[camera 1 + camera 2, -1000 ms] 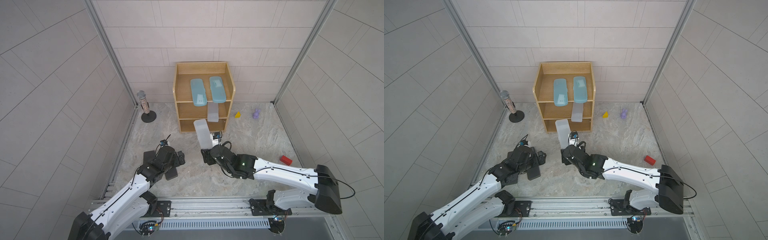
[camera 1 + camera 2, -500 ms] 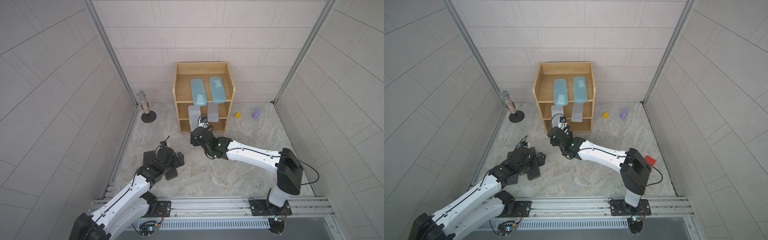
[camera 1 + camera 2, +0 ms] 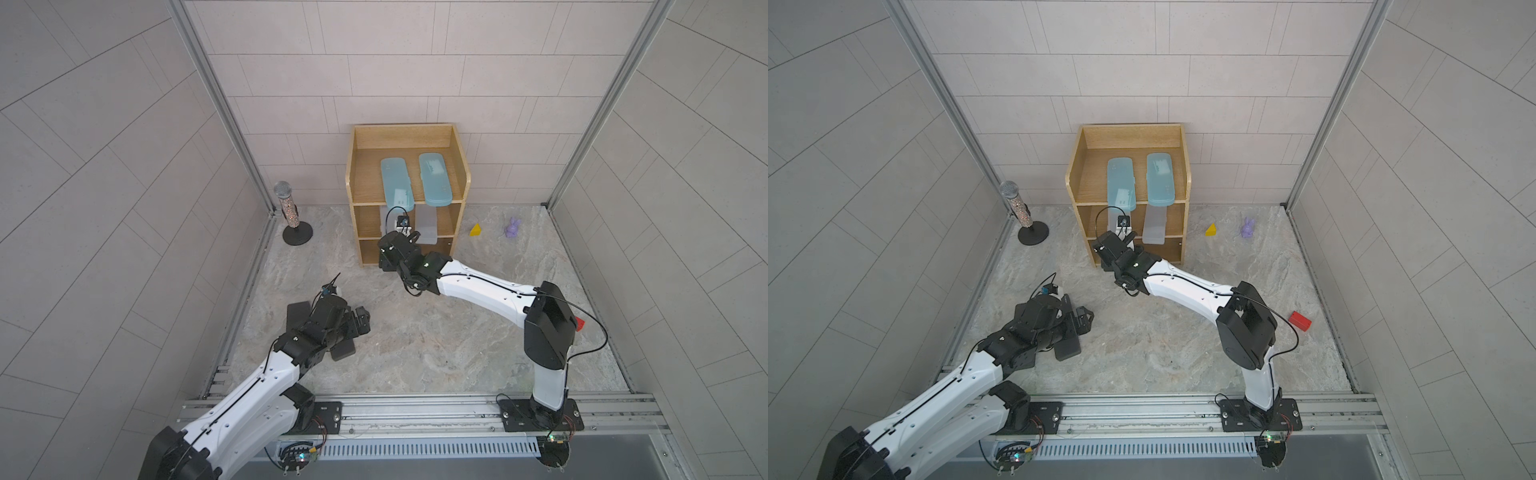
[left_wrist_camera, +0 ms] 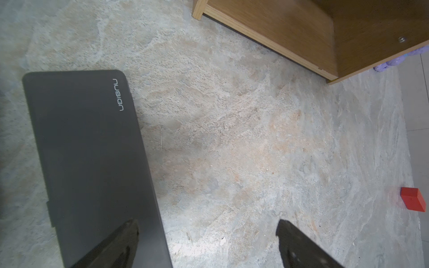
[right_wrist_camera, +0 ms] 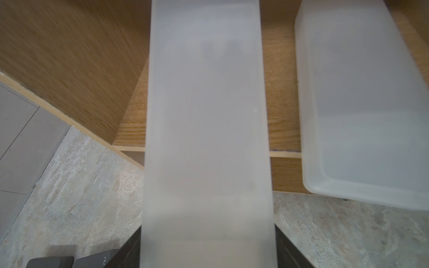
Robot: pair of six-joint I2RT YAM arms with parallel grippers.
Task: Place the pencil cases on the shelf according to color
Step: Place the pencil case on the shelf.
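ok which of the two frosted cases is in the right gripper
The frosted case nearer the microphone, on the middle tier of the shelf: the right gripper clamps its end; the other frosted case lies free beside it.

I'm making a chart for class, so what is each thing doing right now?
Blue cases: flat on the shelf top.
Placed frosted case: resting on middle tier.
Held frosted case: gripped, partly inside middle tier.
Right gripper: shut on held frosted case.
Black cases: flat on floor.
Left gripper: open.
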